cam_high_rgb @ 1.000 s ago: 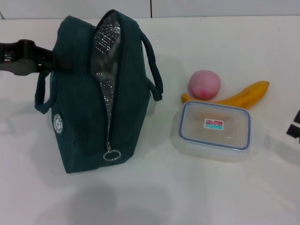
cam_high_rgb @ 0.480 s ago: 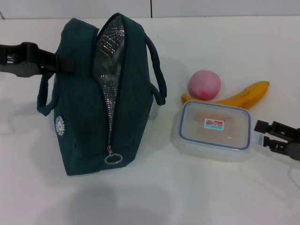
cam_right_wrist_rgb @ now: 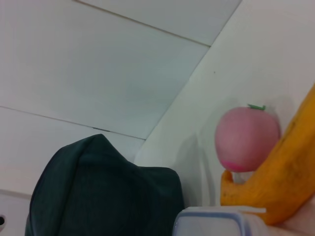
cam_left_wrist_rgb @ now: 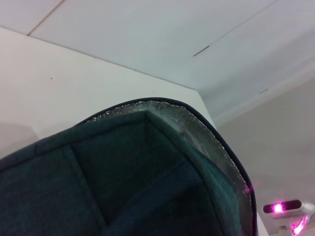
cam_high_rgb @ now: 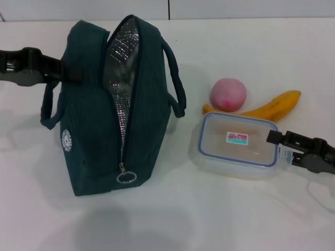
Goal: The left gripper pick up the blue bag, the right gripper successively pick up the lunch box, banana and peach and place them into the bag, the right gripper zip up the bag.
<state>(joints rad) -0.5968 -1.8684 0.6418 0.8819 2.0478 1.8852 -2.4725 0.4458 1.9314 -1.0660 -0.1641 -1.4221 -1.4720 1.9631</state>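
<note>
The blue bag (cam_high_rgb: 89,120) stands upright at centre-left, its zipper open and its silver lining (cam_high_rgb: 118,63) showing. My left gripper (cam_high_rgb: 62,70) is shut on the bag's upper left side, and the lower part of the left wrist view is filled by the bag's fabric (cam_left_wrist_rgb: 123,182). The lunch box (cam_high_rgb: 238,144) lies to the right of the bag. Behind it are the peach (cam_high_rgb: 228,94) and the banana (cam_high_rgb: 272,107). My right gripper (cam_high_rgb: 281,148) is open at the lunch box's right end, one finger on each side of that edge. The right wrist view shows the peach (cam_right_wrist_rgb: 246,137), banana (cam_right_wrist_rgb: 275,187) and a corner of the lunch box (cam_right_wrist_rgb: 216,223).
The zipper's metal ring pull (cam_high_rgb: 125,178) hangs low on the bag's front. One loop handle (cam_high_rgb: 175,78) sticks out toward the peach. The white table (cam_high_rgb: 209,219) stretches bare in front of everything.
My right gripper has come in from the right edge and slid left to the lunch box's right end. The bag shifted slightly a second ago and has held still since.
</note>
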